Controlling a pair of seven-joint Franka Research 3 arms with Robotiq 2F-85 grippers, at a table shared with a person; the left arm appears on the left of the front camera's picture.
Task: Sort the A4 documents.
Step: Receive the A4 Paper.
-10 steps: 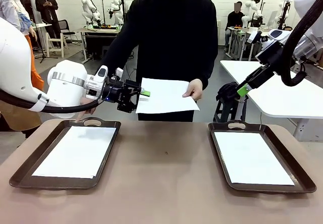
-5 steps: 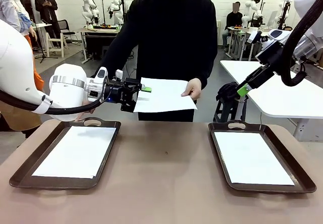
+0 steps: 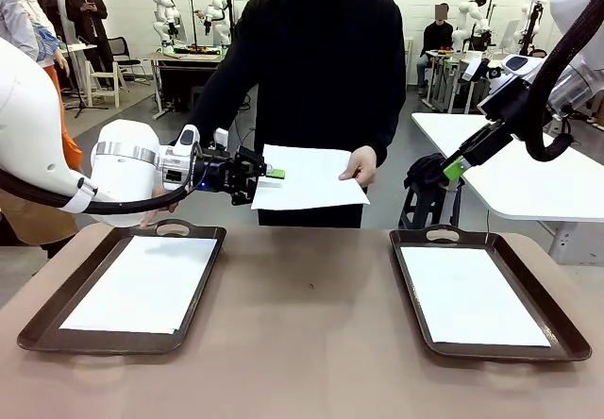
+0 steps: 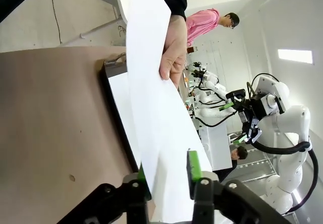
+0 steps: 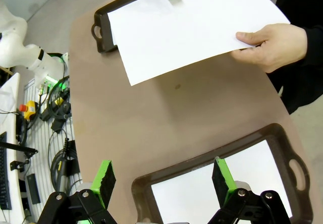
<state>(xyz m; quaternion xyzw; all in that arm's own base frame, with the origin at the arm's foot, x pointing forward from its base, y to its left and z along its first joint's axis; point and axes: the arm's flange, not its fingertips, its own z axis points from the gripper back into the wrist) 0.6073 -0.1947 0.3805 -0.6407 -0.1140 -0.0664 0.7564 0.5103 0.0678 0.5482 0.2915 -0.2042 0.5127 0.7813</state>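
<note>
We see our left gripper (image 3: 267, 173) with its green pads closing on the left edge of the held sheet (image 3: 307, 176), above the table's far edge (image 3: 311, 235); the person's hand (image 3: 360, 167) grips its right edge. Our right gripper (image 5: 160, 180) hangs wide open, empty. Sheets lie in both trays (image 3: 38, 320).

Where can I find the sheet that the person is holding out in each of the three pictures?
Front view: the held sheet at upper centre, above the table.
Left wrist view: it runs top to bottom, between the left hand pads.
Right wrist view: it lies across the top.
Shared landmark: the person's hand on its edge.
</note>
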